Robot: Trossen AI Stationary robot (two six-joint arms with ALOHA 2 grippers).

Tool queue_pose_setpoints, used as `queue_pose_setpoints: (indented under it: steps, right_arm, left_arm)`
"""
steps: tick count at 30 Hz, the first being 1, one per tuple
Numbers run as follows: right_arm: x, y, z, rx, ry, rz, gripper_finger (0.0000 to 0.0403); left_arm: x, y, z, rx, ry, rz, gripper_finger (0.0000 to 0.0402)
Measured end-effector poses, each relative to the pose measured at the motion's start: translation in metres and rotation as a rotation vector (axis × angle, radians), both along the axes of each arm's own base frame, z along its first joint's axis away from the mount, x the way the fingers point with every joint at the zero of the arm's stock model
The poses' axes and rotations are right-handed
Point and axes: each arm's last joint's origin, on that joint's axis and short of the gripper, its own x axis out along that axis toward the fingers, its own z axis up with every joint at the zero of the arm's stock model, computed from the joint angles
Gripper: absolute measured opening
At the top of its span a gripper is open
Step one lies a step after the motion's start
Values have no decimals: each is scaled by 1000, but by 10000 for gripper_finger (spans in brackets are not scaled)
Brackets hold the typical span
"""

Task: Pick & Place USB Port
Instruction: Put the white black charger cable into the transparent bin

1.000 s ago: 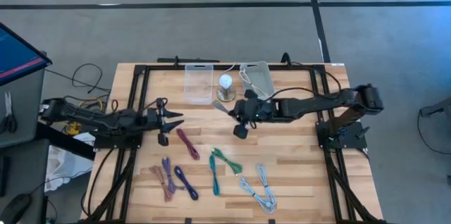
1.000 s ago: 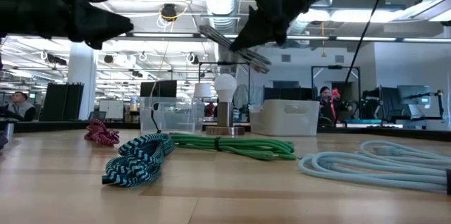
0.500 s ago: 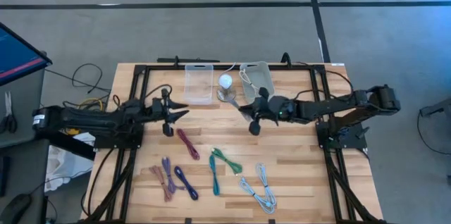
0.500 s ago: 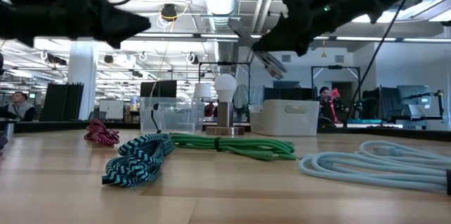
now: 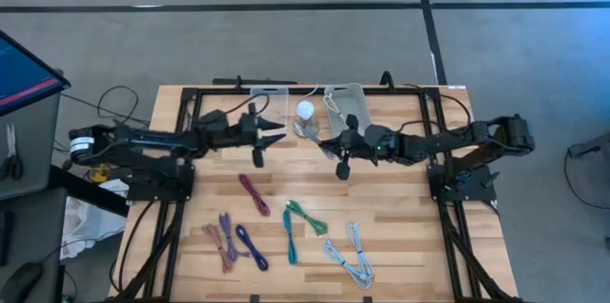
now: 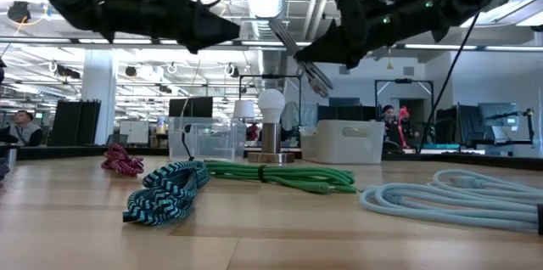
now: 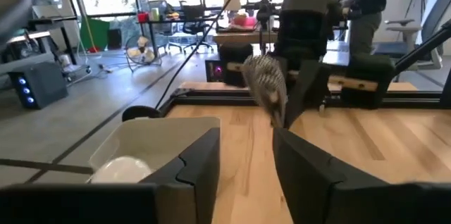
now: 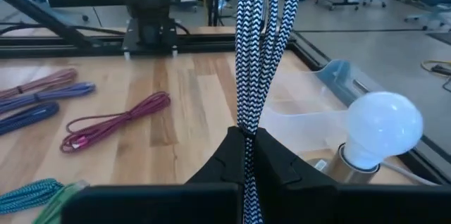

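High view: right gripper point(image 5: 329, 143) centre frame, clamped on black-white cable point(image 5: 313, 144) beside bulb point(image 5: 304, 111). Left gripper point(image 5: 276, 137) now upper centre-left by clear bin point(image 5: 269, 112), moved up from mid-left.

Low view: cable point(image 6: 299, 55) hangs above table point(image 6: 271, 227).

Left wrist: fingers point(image 7: 201, 164) parted, empty.

Right wrist: jaws pinch cable point(image 8: 259, 48) tight.

White globe bulb lamp on round metal base point(image 5: 305, 119) standing near far table edge, between clear plastic box point(image 5: 269, 112) and white plastic bin point(image 5: 348, 105). Light wooden tabletop point(image 5: 400, 217) carrying them. Seated person point(image 6: 24, 124) showing in room beyond, black monitors point(image 6: 501, 117) sitting farther behind.
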Motion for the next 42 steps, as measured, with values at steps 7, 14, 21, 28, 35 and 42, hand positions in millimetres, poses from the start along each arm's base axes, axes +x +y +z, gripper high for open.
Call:
queue_pose_setpoints:
  steps: [7,14,21,28,35,42]
  right_arm:
    - [7,-5,-6,-6,-42,0,0]
    - [24,-8,0,-24,-71,38,0]
    - [50,-10,3,-54,-74,94,0]
    - [60,-13,-3,-50,-57,90,0]
    - [59,-15,2,-56,-72,85,0]
    - [57,-20,5,-58,-79,69,0]
  left_arm:
    - [14,0,6,-19,-16,-57,181]
    - [15,0,10,-37,-31,-57,191]
    - [15,0,11,-40,-32,-56,183]
    - [15,0,11,-39,-33,-54,167]
    - [15,0,11,-36,-37,-55,89]
    - [15,2,12,-33,-42,-47,43]
